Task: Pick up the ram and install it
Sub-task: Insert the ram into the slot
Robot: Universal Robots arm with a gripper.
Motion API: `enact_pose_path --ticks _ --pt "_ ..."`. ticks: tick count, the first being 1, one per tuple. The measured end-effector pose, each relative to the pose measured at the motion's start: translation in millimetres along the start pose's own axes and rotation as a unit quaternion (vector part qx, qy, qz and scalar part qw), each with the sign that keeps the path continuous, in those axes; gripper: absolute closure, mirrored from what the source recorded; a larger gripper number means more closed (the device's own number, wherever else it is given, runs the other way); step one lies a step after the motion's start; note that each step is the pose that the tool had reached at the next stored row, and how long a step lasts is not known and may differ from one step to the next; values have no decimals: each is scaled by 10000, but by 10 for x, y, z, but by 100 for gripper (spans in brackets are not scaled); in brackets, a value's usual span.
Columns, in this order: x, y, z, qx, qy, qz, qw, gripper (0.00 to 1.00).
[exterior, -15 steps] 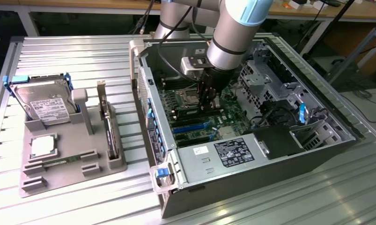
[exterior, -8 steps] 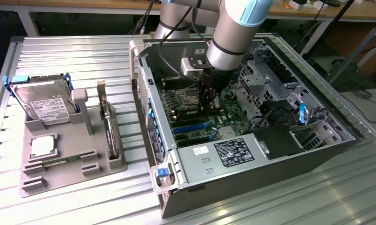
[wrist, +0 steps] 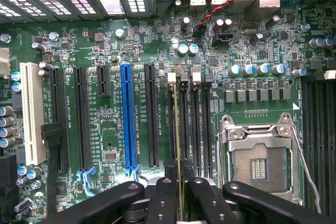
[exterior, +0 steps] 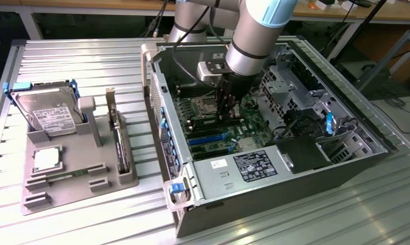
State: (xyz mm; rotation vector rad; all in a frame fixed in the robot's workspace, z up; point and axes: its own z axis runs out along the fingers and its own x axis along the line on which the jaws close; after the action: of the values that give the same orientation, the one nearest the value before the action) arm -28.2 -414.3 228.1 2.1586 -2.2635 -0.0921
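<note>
Greenish ram [wrist: 177, 129] stands on its edge, pinched in the nearly closed claw [wrist: 178, 184]. This likely lets its thin edge line up with the dark memory slots [wrist: 195, 124] just beneath the claw, beside the empty processor socket [wrist: 260, 166].

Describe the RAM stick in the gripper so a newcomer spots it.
In the open grey computer case, find the square silver processor socket. Beside it run black memory slots. The thin greenish ram stick stands edge-on along them, pinched by the black gripper; neighbouring slots are empty.
</note>
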Motion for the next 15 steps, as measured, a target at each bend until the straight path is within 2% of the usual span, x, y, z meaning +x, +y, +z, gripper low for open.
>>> enact_pose_path --ticks 15 --pt "25 -10 1 0 0 23 10000 85"
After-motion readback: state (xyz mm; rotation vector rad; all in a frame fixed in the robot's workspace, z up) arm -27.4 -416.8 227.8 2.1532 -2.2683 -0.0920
